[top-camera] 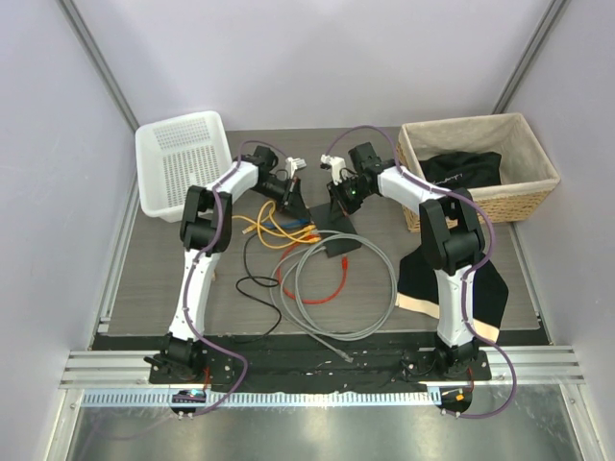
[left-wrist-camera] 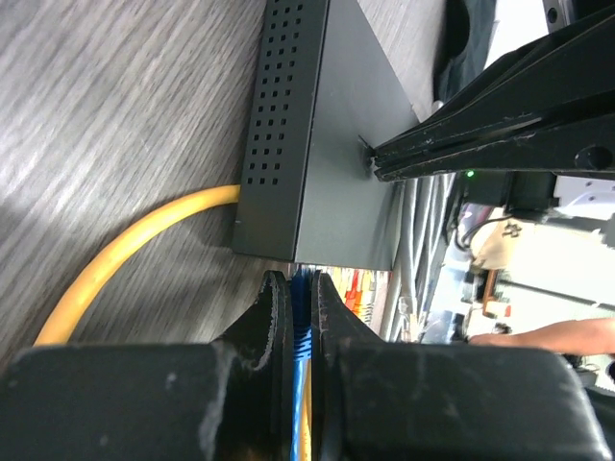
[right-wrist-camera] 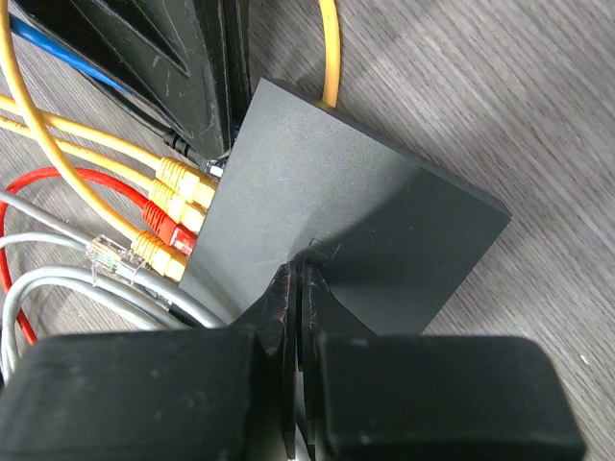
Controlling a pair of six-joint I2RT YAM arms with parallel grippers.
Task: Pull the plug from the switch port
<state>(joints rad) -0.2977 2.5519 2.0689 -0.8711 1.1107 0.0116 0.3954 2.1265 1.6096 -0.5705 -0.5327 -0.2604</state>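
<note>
Left hand (left-wrist-camera: 301, 293) clamps the blue plug (left-wrist-camera: 302, 336), the switch (left-wrist-camera: 332, 144) lying flat on the counter (left-wrist-camera: 115, 144) dead ahead at twelve o'clock, so the pull likely runs toward six. Right hand (right-wrist-camera: 299, 279), closed empty, presses on the switch's top.

Switch (right-wrist-camera: 336, 221): matt black casing, smooth, one side vent-holed. Table (left-wrist-camera: 115, 115): matt grey wood grain. Yellow cable (left-wrist-camera: 125, 250), blue cable (left-wrist-camera: 303, 327): smooth, faintly glossy jackets. Left gripper fingers (left-wrist-camera: 274, 317): matt black, scuffed. Wicker basket (top-camera: 509, 202): woven, cloth-lined.
</note>
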